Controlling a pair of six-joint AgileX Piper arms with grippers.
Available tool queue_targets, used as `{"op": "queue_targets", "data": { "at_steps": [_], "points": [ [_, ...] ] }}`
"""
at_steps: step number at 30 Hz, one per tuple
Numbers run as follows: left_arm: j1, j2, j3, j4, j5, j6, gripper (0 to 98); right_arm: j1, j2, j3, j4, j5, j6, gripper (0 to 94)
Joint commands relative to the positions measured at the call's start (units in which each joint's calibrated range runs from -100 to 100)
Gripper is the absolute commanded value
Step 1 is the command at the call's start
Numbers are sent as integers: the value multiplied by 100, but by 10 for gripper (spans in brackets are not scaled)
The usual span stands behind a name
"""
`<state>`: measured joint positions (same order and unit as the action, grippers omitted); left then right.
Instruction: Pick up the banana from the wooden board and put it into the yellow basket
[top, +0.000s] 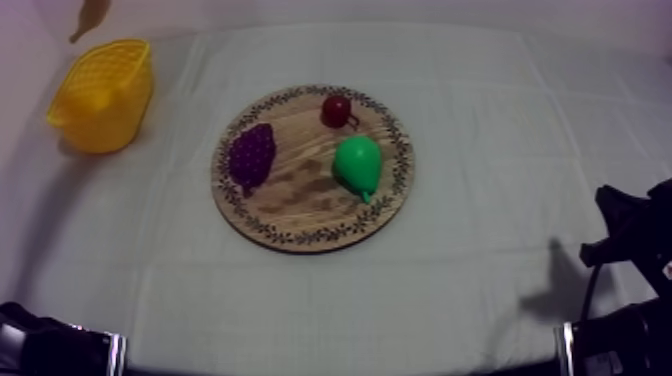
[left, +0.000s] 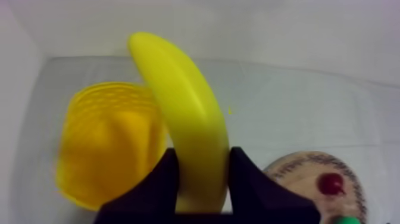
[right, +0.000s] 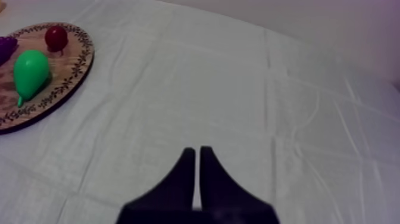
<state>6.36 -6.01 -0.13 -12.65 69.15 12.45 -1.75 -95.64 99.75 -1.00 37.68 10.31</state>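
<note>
My left gripper (left: 202, 174) is shut on the yellow banana (left: 186, 113), which stands upright between its black fingers, held in the air. Just beyond and beside it is the yellow basket (left: 110, 143). In the top view the banana's tip (top: 90, 16) shows behind the basket (top: 103, 92) at the far left. The round wooden board (top: 300, 205) lies mid-table. My right gripper (right: 197, 156) is shut on nothing, low over bare cloth to the right of the board (right: 74, 59).
The board carries purple grapes (top: 252, 156), a green pear (top: 358, 166) and a small red fruit (top: 336, 110). My right arm (top: 635, 300) sits at the table's right front. A pale wall runs behind the basket.
</note>
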Motion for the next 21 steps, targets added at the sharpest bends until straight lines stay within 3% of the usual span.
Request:
{"op": "queue_targets", "data": {
  "at_steps": [1, 7, 14, 17, 21],
  "points": [
    [-512, 225, -52, 26, -82, -223, 216, -1, -3, 2, 0, -2, 1, 4],
    [-949, 825, -142, 114, -396, -445, 222, -3, -3, 2, 0, -2, 1, 4],
    [-1149, 1320, 121, 166, -771, -517, 260, -8, -3, 2, 0, -2, 1, 4],
    [-1189, 1426, 312, 190, -949, -543, 354, -9, -3, 2, 0, -2, 1, 4],
    [-1233, 1522, 423, 266, -1073, -662, 567, -9, -3, 2, 0, -2, 1, 4]
  ]
}}
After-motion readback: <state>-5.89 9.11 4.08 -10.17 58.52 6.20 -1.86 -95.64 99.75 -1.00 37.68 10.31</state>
